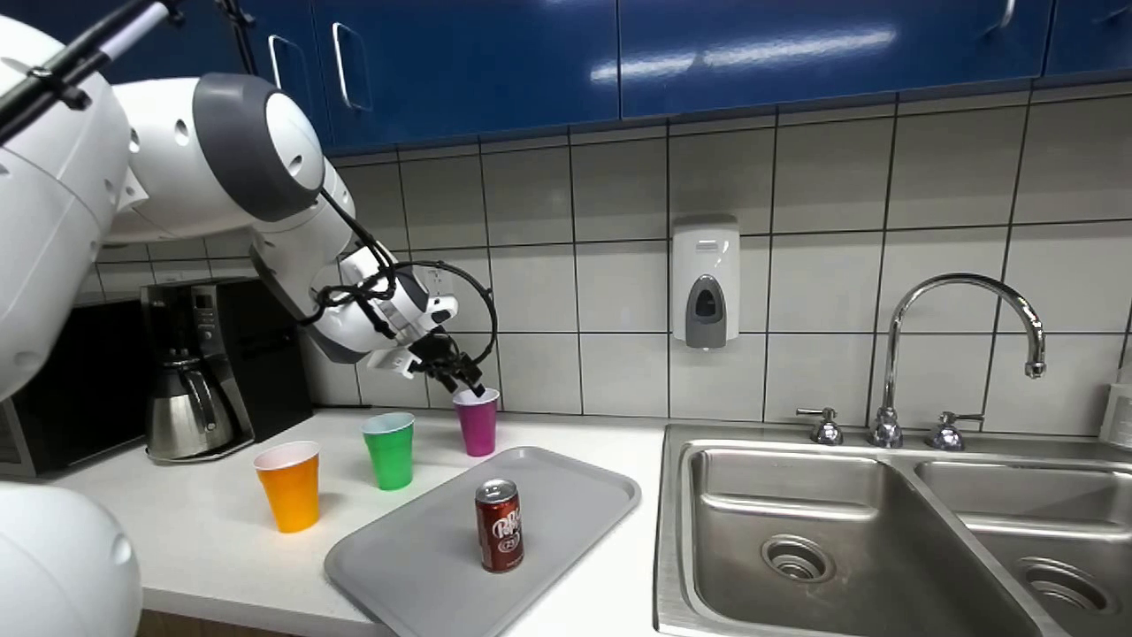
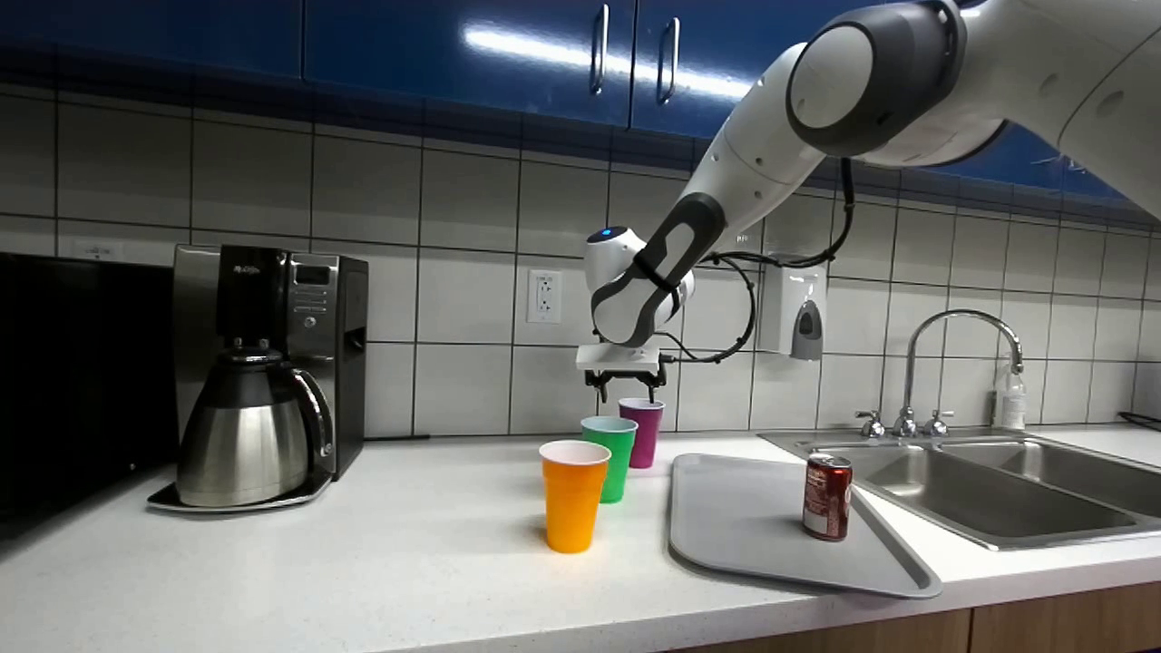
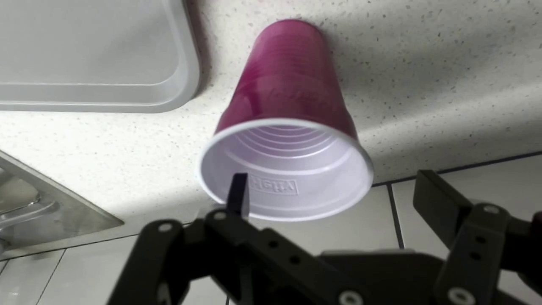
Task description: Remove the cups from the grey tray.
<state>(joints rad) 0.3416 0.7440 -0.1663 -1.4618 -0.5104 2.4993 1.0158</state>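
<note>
The magenta cup (image 1: 478, 428) stands upright on the counter at the back, beside the grey tray (image 1: 575, 491). The green cup (image 1: 391, 458) and the orange cup (image 1: 294, 495) stand upright on the counter nearer the front. All three cups are off the tray in both exterior views. My gripper (image 2: 628, 397) is open just above the magenta cup (image 2: 645, 435). In the wrist view my gripper (image 3: 333, 178) has one finger overlapping the mouth of the magenta cup (image 3: 292, 80) and the other apart from it. Whether that finger is inside the cup I cannot tell.
A dark red drink can (image 1: 500, 533) stands on the tray. The steel sink (image 1: 681, 531) lies beyond the tray. A coffee maker (image 2: 272, 381) stands on the counter's opposite side. The tiled wall (image 2: 463, 299) is close behind my gripper, with blue cabinets (image 2: 453, 54) above.
</note>
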